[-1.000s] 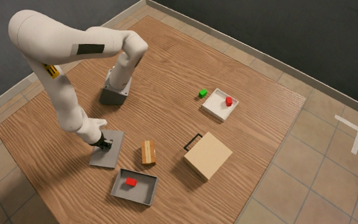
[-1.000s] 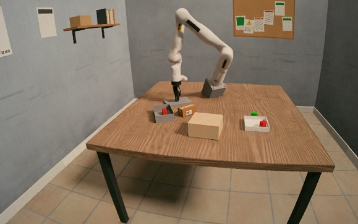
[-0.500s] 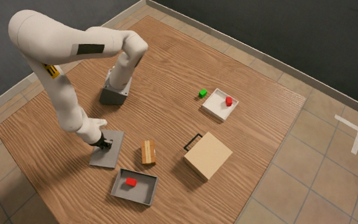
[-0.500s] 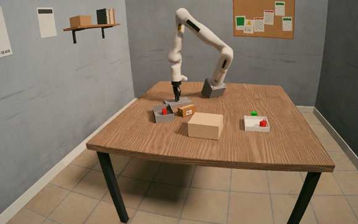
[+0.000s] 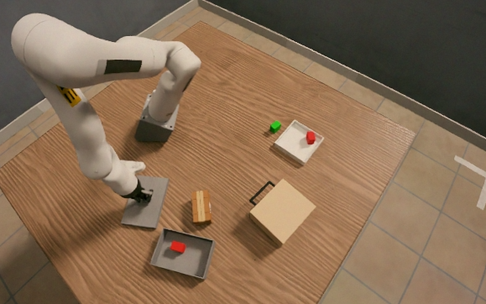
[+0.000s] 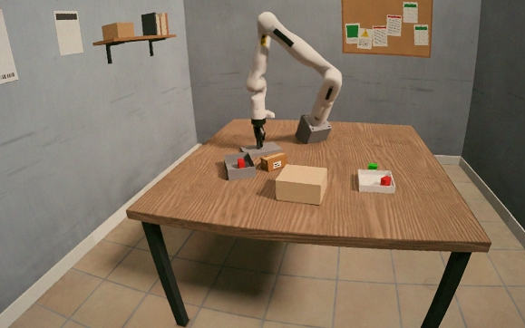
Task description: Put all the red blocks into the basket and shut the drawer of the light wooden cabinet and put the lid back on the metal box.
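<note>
Near the worktop's [image 5: 233,96] left edge, the pincer [image 5: 144,196] stands part-open, empty, over the stiff flat lid [image 5: 147,212]; leave it there and move to the red block in the metal box.

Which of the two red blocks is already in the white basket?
The red block beside the green block lies inside the white basket. The other red block sits in the open grey metal box near the gripper.

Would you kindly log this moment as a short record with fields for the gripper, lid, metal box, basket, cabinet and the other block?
gripper: partly open, holding nothing, low over the lid
lid: flat on the table, off the box
metal box: open, one red block inside
basket: one red block inside
cabinet: drawer looks shut
green block: on the table beside the basket
</note>
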Robot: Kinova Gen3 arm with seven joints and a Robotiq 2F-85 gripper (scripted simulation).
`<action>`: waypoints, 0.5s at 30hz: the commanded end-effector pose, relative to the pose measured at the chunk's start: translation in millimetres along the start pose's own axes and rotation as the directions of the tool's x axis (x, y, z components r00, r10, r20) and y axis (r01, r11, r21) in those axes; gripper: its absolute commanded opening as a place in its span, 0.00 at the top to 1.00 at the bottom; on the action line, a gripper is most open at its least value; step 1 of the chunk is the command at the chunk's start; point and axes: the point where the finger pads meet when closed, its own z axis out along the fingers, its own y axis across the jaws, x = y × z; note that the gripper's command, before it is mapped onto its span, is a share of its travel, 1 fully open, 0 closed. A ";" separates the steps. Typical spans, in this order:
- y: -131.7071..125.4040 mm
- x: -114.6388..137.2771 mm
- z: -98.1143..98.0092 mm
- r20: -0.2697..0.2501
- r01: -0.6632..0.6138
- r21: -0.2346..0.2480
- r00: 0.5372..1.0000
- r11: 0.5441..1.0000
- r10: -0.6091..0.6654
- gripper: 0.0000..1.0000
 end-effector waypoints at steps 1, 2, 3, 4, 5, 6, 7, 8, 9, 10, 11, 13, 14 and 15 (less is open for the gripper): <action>-1.2 -0.2 -3.6 0.003 0.000 0.002 1.000 1.000 0.000 0.60; -1.2 -0.4 -5.3 0.003 0.000 0.002 1.000 1.000 0.000 0.60; -1.3 -1.2 -7.9 0.005 0.001 0.004 1.000 1.000 -0.001 0.60; -1.3 -1.5 -10.3 0.006 0.002 0.004 1.000 1.000 -0.002 0.60; -1.3 -1.4 -12.4 0.006 0.002 0.004 1.000 1.000 -0.002 0.60; -1.3 -1.4 -14.7 0.006 0.002 0.004 1.000 1.000 -0.002 0.60; -1.3 -1.3 -17.3 0.006 0.002 0.004 1.000 1.000 -0.002 0.60; -1.3 -1.3 -20.1 0.006 0.002 0.005 1.000 1.000 -0.002 0.60; -1.4 -1.4 -23.1 0.006 0.002 0.005 1.000 1.000 -0.002 0.60; -1.4 -1.4 -23.1 0.006 0.002 0.005 1.000 1.000 -0.002 0.60; -1.4 -1.4 -23.1 0.006 0.002 0.005 1.000 1.000 -0.002 0.60; -1.5 -1.7 -29.8 0.007 0.002 0.005 1.000 1.000 -0.002 0.60; -1.6 -2.0 -33.4 0.007 0.002 0.005 1.000 1.000 -0.002 0.60; -0.6 -1.5 -37.3 0.005 0.002 0.002 1.000 1.000 -0.002 0.60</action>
